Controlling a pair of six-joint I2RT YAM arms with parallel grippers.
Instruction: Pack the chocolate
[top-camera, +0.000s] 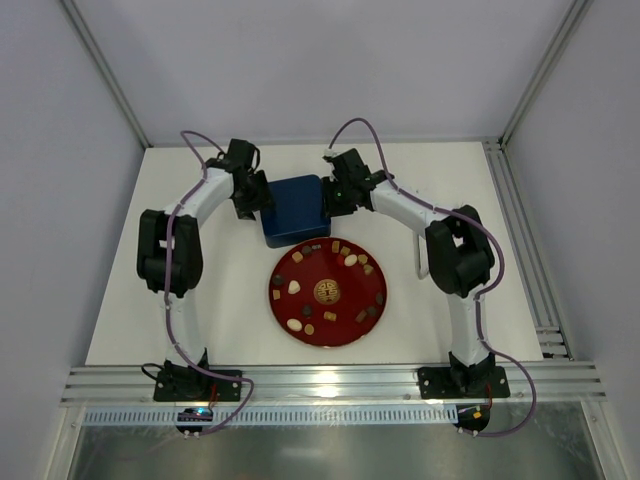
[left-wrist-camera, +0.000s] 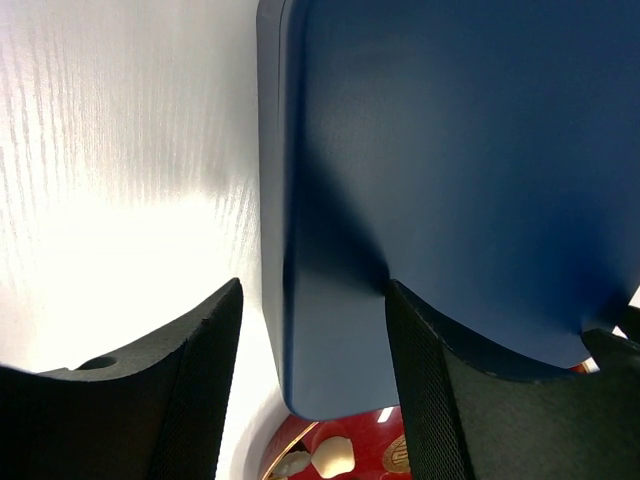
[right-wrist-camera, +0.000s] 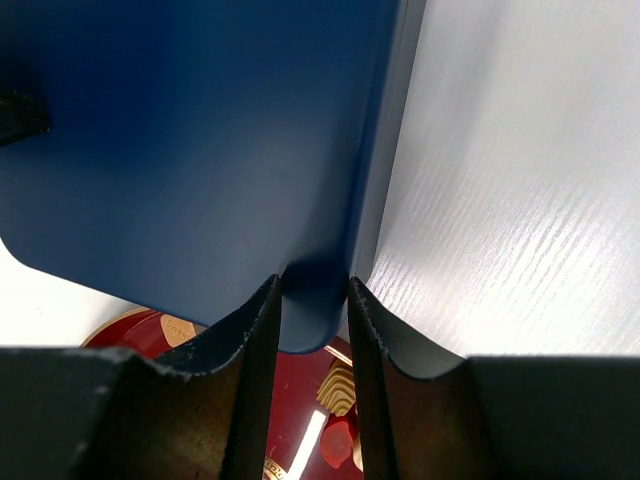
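The chocolate (top-camera: 294, 288) lies as several small brown and cream pieces spread on the red plate (top-camera: 273, 300). Behind the plate stands the dark blue tin (top-camera: 296, 208), its top closed and smooth. My left gripper (top-camera: 258, 200) straddles the tin's left edge (left-wrist-camera: 300, 250): the inner finger (left-wrist-camera: 430, 380) rests over the top and the outer finger (left-wrist-camera: 200, 380) stands clear of the wall, open. My right gripper (top-camera: 334, 198) is part open and opening at the tin's right edge (right-wrist-camera: 318, 300), its fingers astride it. A cream piece (left-wrist-camera: 333, 455) and a ridged tan piece (right-wrist-camera: 338, 390) show below the tin.
The red plate (left-wrist-camera: 370, 430) (right-wrist-camera: 290, 400) touches or nearly touches the tin's near edge. White tabletop (top-camera: 450, 180) surrounds both. Aluminium rails (top-camera: 330, 380) run along the near edge and the right side, and grey walls enclose the cell.
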